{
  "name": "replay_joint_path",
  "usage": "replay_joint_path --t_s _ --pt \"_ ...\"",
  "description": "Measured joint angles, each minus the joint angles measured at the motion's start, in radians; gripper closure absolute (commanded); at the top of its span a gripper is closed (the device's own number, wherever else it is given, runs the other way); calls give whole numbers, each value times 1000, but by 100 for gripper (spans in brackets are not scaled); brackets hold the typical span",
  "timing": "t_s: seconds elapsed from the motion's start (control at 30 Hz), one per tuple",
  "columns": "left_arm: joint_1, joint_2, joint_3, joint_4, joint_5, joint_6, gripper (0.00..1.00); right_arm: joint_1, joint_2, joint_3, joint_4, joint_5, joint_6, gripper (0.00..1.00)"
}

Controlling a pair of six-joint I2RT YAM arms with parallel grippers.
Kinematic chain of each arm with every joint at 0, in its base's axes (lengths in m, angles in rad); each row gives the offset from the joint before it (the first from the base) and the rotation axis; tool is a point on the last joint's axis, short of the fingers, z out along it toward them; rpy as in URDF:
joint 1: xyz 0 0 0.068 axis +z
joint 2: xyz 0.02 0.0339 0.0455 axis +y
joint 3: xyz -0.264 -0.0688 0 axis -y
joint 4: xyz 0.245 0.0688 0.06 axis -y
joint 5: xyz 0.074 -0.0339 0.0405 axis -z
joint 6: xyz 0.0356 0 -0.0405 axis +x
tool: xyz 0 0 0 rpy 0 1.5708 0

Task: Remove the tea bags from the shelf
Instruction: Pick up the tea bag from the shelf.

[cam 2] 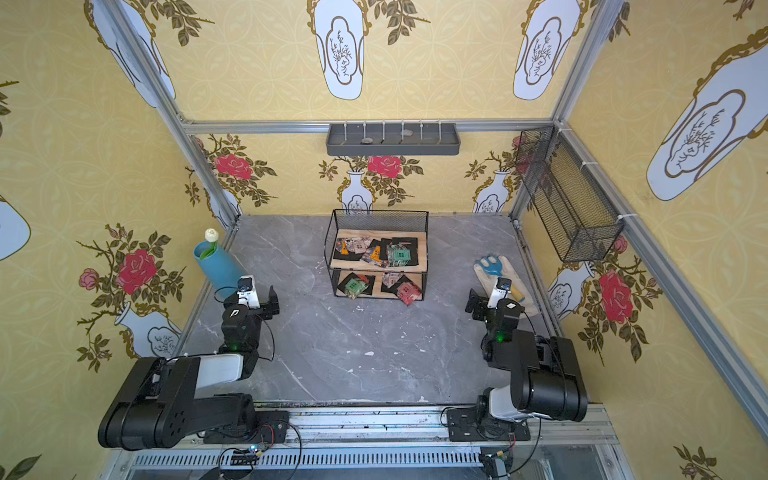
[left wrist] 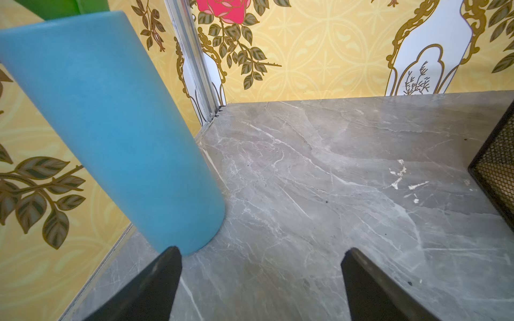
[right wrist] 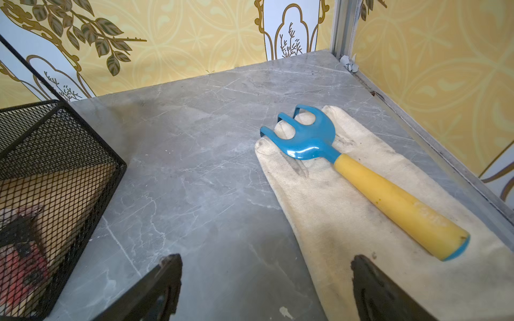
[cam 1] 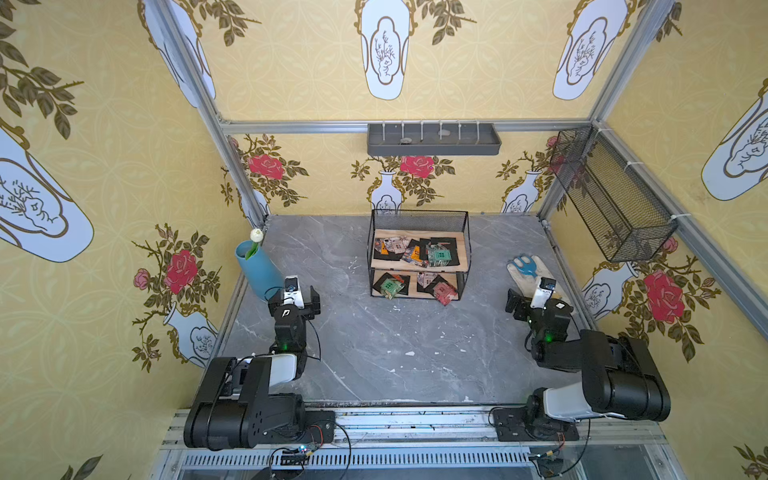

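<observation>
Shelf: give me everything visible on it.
The shelf is a two-tier rack: black wire frame, black mesh back and sides, two light wooden boards. It stands upright toward the back of the grey marbled table, open front facing forward. Tea bags litter both boards; a red one juts past the lower front.

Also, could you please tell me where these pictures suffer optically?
In both top views: wide-angle perspective splays the frame posts, tea bags tiny and soft; left wrist view: the near blue vase looks soft; right wrist view: glossy highlight on the rake head.
</observation>
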Motion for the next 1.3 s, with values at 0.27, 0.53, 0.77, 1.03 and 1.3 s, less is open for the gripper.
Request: replay_joint_path --t_s 0.27,0.53,0.77,1.03,1.3 --pt "0 0 0 0 0 0 0 4 -1 -3 0 0 -6 3" --pt "0 0 0 0 0 0 0 -4 -1 -2 0 -8 -6 3" --pt "0 -1 0 0 0 0 0 -3 -1 -2 0 -8 -6 3" --pt "-20 -183 132 -230 -109 -16 0 28 -239 145 -247 21 -9 2" --pt "-22 -283 339 -610 -109 -154 0 43 -341 308 -517 -84 71 3"
